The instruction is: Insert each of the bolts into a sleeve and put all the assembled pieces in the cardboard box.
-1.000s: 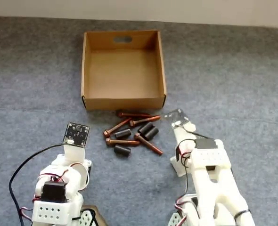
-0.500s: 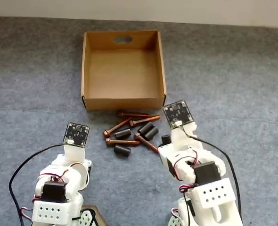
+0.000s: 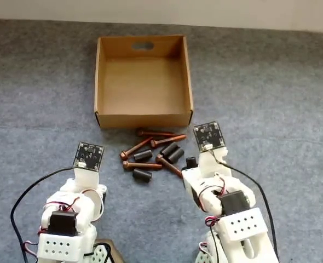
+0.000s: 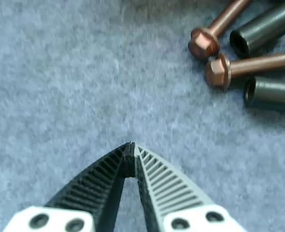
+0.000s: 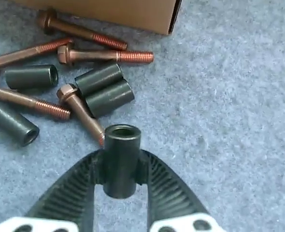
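**Step in hand (judged):** first assembly. One sleeve is secured, no bolt is yet inserted, and nothing has been delivered to the cardboard box (image 3: 98, 82).

**Right pincer** (image 5: 121, 159): clamped on a black sleeve (image 5: 119, 145), which is pinched across its middle with one open end exposed beyond the fingertips. It is held at the right near edge of the pile, just beside a copper bolt (image 5: 82, 113).

**Left pincer** (image 4: 132, 147): pressed together with nothing between its fingers, and kept near and left of the pile.

**Loose stock:** bolts and sleeves (image 3: 150, 150) are heaped on grey carpet, just near of the box's front wall.

**Next move (judged):** a bolt must be taken by its head and its shank lined up with the held sleeve's bore. The hold on the sleeve must be kept steady.
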Action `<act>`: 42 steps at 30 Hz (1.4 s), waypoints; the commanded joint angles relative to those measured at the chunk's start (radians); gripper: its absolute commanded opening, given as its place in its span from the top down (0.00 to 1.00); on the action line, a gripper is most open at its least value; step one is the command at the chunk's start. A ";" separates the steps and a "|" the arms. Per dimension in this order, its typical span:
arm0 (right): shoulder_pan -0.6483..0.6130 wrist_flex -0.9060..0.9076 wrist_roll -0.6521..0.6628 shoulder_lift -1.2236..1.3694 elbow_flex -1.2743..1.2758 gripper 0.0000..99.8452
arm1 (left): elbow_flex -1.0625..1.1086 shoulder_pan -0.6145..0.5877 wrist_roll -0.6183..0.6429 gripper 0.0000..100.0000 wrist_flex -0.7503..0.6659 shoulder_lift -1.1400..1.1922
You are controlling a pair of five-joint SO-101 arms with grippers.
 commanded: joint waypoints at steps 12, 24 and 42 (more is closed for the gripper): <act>-0.007 -0.058 -0.012 -0.018 0.027 0.99 | 0.016 -0.039 -0.393 0.79 -0.437 -0.004; -0.007 -0.053 -0.012 -0.018 0.028 0.99 | -0.166 -0.045 -0.210 0.79 -0.334 0.001; -0.007 -0.058 -0.008 -0.018 0.056 0.99 | -0.498 0.056 -0.124 0.79 -0.284 0.759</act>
